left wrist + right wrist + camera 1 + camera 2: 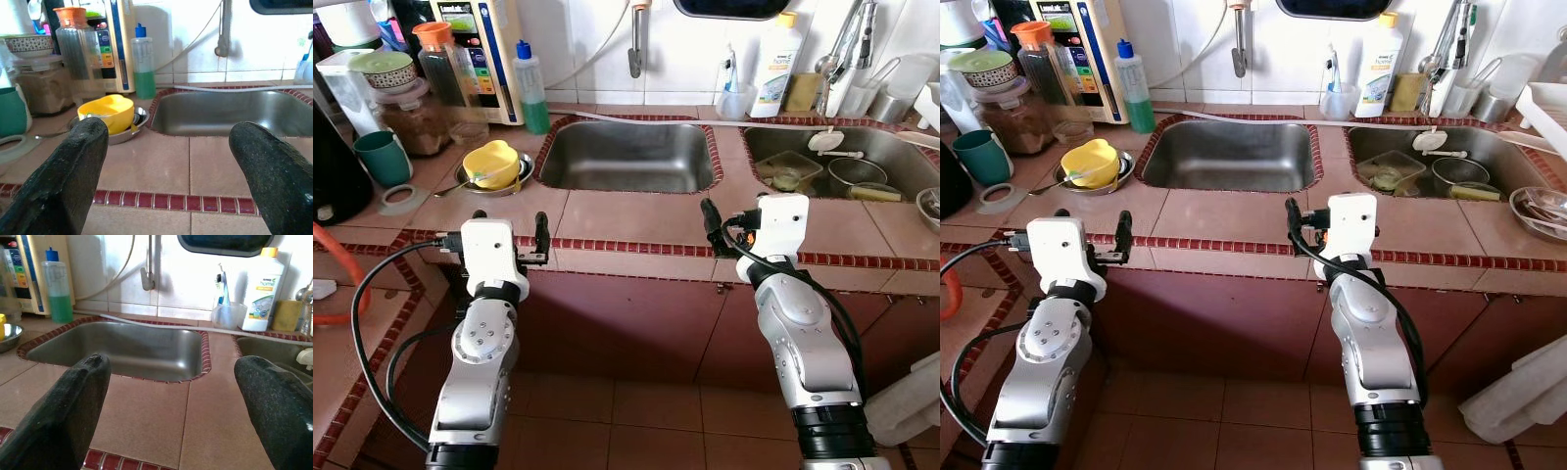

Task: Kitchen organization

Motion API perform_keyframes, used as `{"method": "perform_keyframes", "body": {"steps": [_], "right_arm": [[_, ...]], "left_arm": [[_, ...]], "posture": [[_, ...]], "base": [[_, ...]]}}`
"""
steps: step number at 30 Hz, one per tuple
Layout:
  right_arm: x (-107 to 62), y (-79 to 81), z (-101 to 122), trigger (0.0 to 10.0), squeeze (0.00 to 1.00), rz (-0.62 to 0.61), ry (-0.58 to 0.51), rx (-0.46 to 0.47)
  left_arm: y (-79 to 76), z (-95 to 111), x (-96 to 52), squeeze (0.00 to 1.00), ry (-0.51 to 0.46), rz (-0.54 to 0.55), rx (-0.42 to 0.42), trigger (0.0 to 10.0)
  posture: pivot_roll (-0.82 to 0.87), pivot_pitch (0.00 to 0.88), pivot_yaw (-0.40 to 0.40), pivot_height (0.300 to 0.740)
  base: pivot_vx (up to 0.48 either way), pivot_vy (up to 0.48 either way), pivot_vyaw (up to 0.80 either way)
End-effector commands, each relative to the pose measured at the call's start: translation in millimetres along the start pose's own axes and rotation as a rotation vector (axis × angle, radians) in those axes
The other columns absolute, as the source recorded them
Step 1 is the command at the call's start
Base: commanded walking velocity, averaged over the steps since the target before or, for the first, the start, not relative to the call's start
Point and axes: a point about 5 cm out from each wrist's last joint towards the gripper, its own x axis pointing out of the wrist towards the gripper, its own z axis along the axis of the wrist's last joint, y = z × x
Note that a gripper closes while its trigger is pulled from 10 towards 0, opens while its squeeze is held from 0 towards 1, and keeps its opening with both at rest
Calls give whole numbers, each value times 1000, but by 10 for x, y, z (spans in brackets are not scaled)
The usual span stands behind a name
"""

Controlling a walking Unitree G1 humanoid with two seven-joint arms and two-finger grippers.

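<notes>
Tiled in matte pinkish-tan squares and edged with a band of small glossy red tiles, the kitchen counter [626, 217] ran across the scene above a dark red cabinet front and a brown tiled floor. Nearest the camera, two silver arms reached up to the counter's front edge. The left gripper [509, 235] hung at the near left edge, its two rough black fingers [63, 176] spread wide apart with nothing between them. The right gripper [171, 416] stood at the near edge right of centre, its fingers likewise parted wide and empty.

Just beyond the left gripper, a yellow plastic cup [492, 164] lay tilted inside a shallow round steel bowl [525, 171] on the counter. A flat grey ring [403, 198] lay left of the bowl, with a teal mug [382, 157] behind it.

At mid-depth, two rectangular stainless-steel basins were sunk into the tiles. The left sink [628, 155] showed a bare, dully reflective floor. The right sink [803, 147] held a square clear container [790, 170], a round steel pot [858, 174] and a yellow sponge [874, 193].

Farther left, a ribbed clear pitcher with an orange lid [448, 73] and a lidded jar of brown contents [413, 119] stood together. Against the white-tiled far wall stood a cream water dispenser [481, 49], a clear bottle of green liquid with a blue cap [530, 90], a translucent tumbler holding a toothbrush [733, 96] and a white detergent bottle [776, 67].
</notes>
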Motion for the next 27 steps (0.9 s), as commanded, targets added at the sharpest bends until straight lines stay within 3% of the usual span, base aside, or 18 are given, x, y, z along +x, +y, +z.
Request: {"method": "perform_keyframes", "body": {"steps": [1, 27], "right_arm": [[1, 14, 79, 10000, 0, 12, -37, -12], [-21, 71, 70, 10000, 0, 59, -46, -17]], "left_arm": [[-4, 37, 8, 0, -19, -3, -2, 10000], [-29, 29, 3, 0, -14, -23, -11, 10000]], "posture": [[4, 0, 27, 740], [2, 0, 36, 740]], "base": [[300, 0, 0], [304, 0, 0]]}}
